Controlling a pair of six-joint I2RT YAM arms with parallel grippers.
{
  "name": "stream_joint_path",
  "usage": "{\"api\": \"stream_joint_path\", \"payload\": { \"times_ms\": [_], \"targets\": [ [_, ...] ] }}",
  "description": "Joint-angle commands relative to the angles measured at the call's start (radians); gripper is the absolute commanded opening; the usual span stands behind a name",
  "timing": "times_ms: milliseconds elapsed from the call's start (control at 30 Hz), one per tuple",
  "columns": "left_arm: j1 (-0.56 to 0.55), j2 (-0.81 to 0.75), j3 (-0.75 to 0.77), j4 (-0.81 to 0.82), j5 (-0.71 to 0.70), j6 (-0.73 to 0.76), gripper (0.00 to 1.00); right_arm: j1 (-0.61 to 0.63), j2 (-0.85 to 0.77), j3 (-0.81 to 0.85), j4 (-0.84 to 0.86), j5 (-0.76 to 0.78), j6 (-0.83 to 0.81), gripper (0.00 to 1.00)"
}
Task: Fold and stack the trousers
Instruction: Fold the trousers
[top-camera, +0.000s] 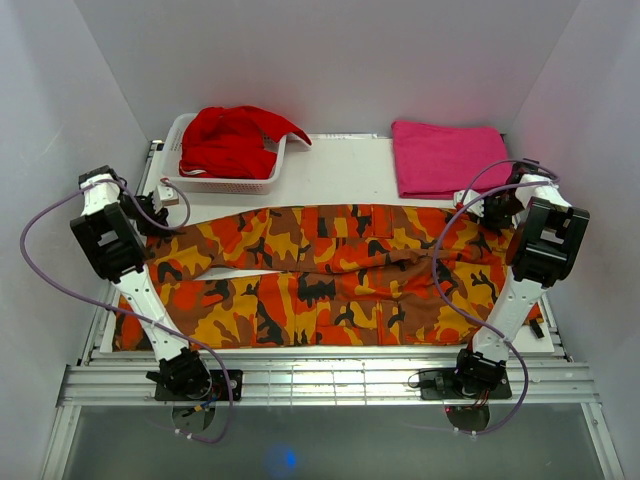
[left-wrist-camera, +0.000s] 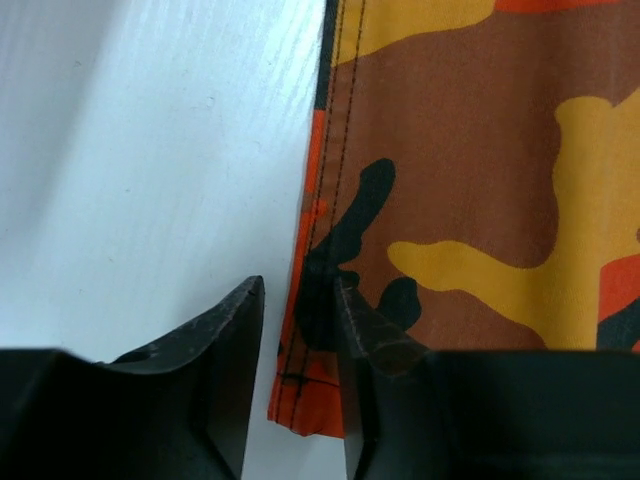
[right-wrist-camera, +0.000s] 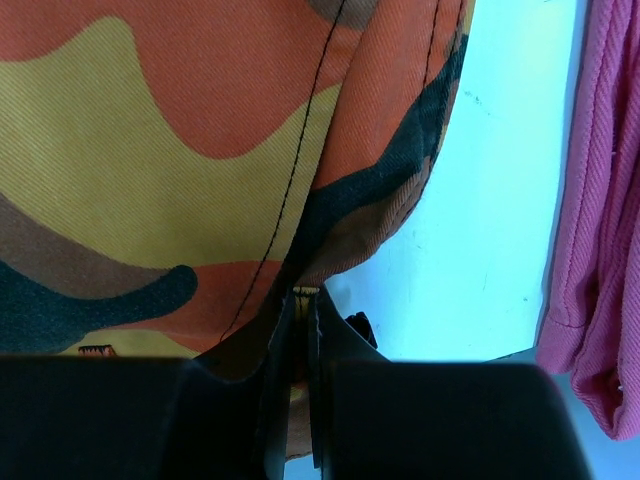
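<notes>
The camouflage trousers (top-camera: 330, 275) lie flat across the white board, legs to the left and waist to the right. My left gripper (top-camera: 152, 213) is low over the far leg's hem. In the left wrist view the trousers (left-wrist-camera: 450, 200) fill the right side, and the left gripper (left-wrist-camera: 298, 285) is open with the hem corner lying in the gap between its fingers. My right gripper (top-camera: 490, 210) is at the far right corner of the waist. In the right wrist view the right gripper (right-wrist-camera: 305, 295) is shut on a fold of the trousers (right-wrist-camera: 150, 150).
A white basket (top-camera: 225, 183) holding a plain red garment (top-camera: 230, 140) stands at the back left. A folded pink cloth (top-camera: 445, 155) lies at the back right, close beside my right gripper, and also shows in the right wrist view (right-wrist-camera: 600, 250). Walls enclose three sides.
</notes>
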Motion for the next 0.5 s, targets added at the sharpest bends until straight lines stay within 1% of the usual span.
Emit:
{"api": "stream_joint_path", "payload": {
  "times_ms": [0,67,167,200,300,400,433,467],
  "targets": [
    [0.006,0.047,-0.062,-0.042,-0.187,0.038,0.42,-0.013,-0.007,0.004,-0.019,-0.003,-0.020,0.08],
    [-0.001,0.056,-0.067,-0.045,-0.204,0.039,0.37,-0.011,-0.007,0.007,-0.021,0.006,-0.020,0.08],
    [-0.005,0.076,-0.062,-0.051,-0.235,0.030,0.13,-0.013,0.001,0.023,-0.019,0.004,-0.017,0.08],
    [-0.007,0.079,-0.048,-0.051,-0.232,0.020,0.00,-0.013,0.002,0.026,-0.019,0.001,-0.015,0.08],
    [-0.007,0.078,-0.015,-0.018,-0.211,-0.007,0.00,-0.011,0.007,0.040,-0.018,-0.008,-0.002,0.08],
    [-0.004,0.055,0.027,0.045,-0.143,-0.046,0.00,-0.013,0.002,0.058,-0.018,-0.023,0.023,0.08],
    [0.002,0.046,0.051,0.073,-0.087,-0.081,0.00,-0.016,-0.007,0.060,-0.016,-0.034,0.027,0.08],
    [0.004,0.017,0.056,0.100,-0.062,-0.103,0.00,-0.019,-0.013,0.063,-0.018,-0.040,0.028,0.08]
  ]
}}
